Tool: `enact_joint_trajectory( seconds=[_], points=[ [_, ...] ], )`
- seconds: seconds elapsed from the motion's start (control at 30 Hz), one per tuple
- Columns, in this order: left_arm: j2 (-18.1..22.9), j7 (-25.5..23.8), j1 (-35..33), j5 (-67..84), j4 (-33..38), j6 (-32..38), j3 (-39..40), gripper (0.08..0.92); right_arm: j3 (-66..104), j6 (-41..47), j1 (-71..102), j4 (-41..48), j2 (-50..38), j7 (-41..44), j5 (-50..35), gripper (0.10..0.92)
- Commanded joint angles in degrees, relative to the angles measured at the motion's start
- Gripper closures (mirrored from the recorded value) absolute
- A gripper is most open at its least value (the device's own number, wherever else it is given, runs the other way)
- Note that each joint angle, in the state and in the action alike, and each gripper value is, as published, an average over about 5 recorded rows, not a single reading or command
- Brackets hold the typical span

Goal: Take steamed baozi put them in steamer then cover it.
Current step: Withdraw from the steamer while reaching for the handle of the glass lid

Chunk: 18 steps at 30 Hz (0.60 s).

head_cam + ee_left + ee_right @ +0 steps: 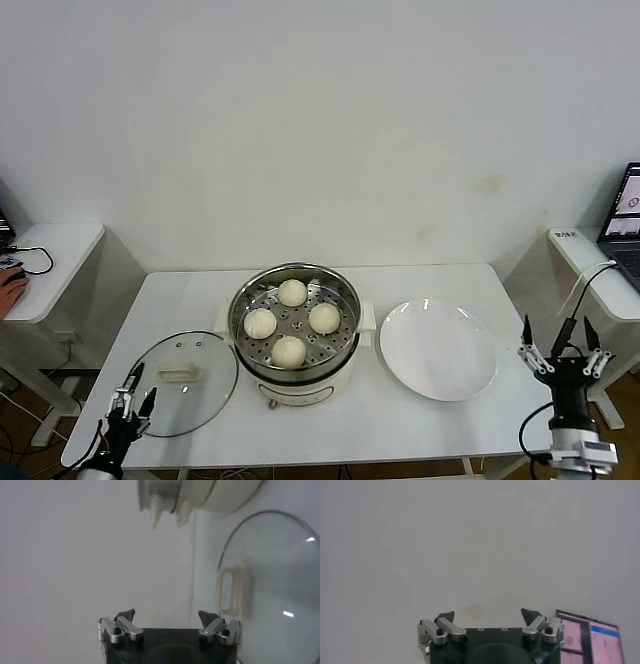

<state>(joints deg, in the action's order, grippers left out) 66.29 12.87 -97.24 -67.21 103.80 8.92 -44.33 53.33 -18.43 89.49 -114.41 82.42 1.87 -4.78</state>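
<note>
Head cam has the whole table; L wrist cam catches only the glass lid and the steamer base, R wrist cam just wall and a laptop screen. Steamer mid-table, uncovered, holds 4 baozi on its tray. 1 plate beside it. Left gripper at the lid's near edge, jaws wide, holding nothing. Right gripper off the table's right end, also spread, nothing held.

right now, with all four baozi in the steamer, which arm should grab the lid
Left. The glass lid lies on the table left of the steamer, and the open left hand hovers at its near edge. The open right hand is off the table's right end, beyond the empty plate.
</note>
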Motion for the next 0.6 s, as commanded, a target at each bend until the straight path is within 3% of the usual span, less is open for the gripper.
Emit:
enact_joint_trajectory(
  seconds=[0.03,0.6],
  points=[
    [-2.3,-0.4,2.6,-7.0,-3.5,0.8,5.2,0.177,3.2,-1.4,3.8,-1.5,2.7,-0.3,0.2,0.203],
    [-4.2,-2.6,11.5,-1.7,-11.7,0.8,6.8,0.177,3.0,-1.3,5.0,-2.3,3.3,-0.3,0.6,0.203]
  ],
)
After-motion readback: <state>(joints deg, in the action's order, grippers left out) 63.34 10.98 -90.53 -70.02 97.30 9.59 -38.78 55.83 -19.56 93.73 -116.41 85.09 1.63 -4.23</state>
